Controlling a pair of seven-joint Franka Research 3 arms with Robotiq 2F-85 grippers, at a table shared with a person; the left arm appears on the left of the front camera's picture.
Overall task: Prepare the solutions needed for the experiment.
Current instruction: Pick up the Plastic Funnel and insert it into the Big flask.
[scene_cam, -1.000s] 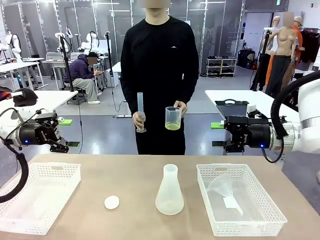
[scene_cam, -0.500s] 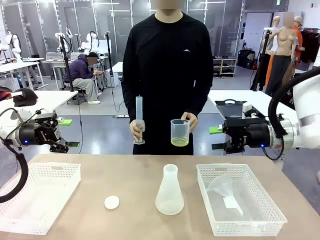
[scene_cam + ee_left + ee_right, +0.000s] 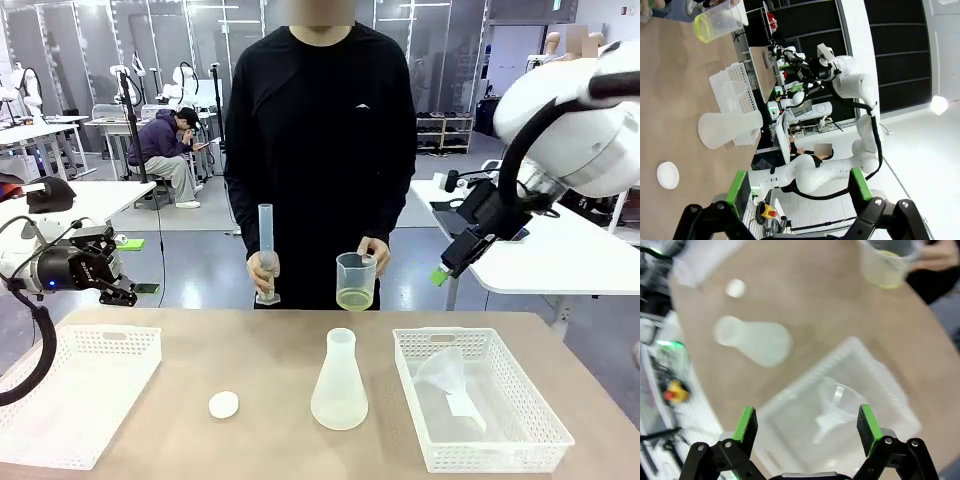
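Hovering the left gripper (image 3: 122,291) near the far left edge of the table (image 3: 270,360), fingers spread wide, clasping nothing. Hanging the right gripper (image 3: 448,265) high off the far right side, jaws likewise apart and empty, looking down on the right basket (image 3: 470,335) with a funnel (image 3: 443,375) lying in it. Finding the solutions (image 3: 354,298) as a shallow yellowish layer in a beaker (image 3: 355,272), being held by a person's hand (image 3: 376,255) just above the far edge, alongside an upright measuring cylinder (image 3: 266,240) gripped in the other hand (image 3: 262,270)
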